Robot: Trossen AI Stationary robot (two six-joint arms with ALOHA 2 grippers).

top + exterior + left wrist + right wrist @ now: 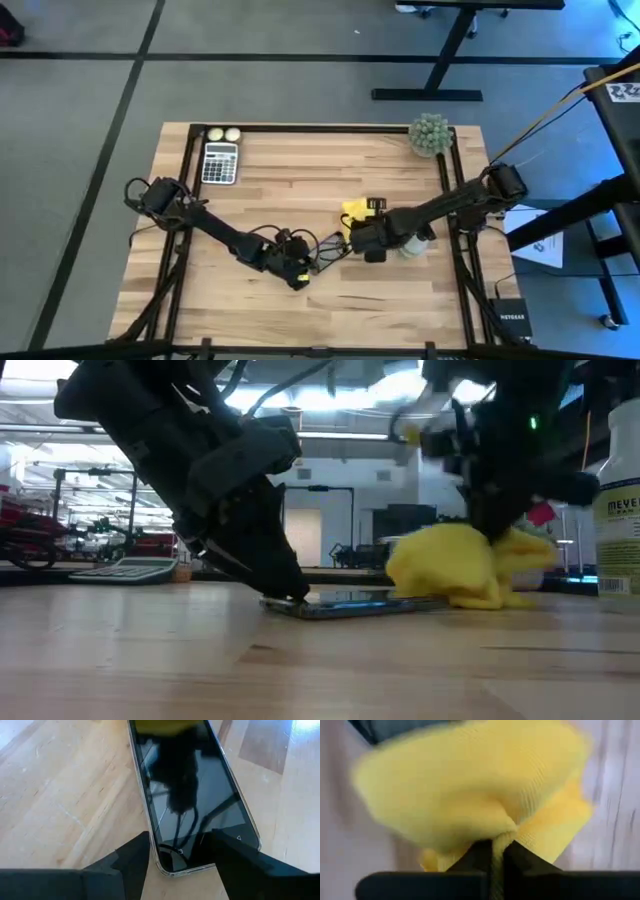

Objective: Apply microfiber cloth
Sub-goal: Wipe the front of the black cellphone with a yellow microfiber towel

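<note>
A black smartphone lies flat on the wooden table, screen up. The bright yellow microfiber cloth is bunched over the phone's end toward the table's right, with my right gripper shut on it from above. At the phone's opposite end my left gripper is open, its two fingers spread over the phone's corners. The screen mirrors the arm above it. My left gripper meets the smartphone's end with both spread fingertips, one near each corner, slanting down from the table's left. The phone lies flat on the table under them. My right gripper pinches a gathered fold of the cloth between its two fingers, which point down. The cloth bulges out beyond the fingertips, and its underside lies on the phone's end and the table.
A calculator and two pale balls sit at the far left. A small green plant stands at the far right. A clear bottle stands close to my right arm.
</note>
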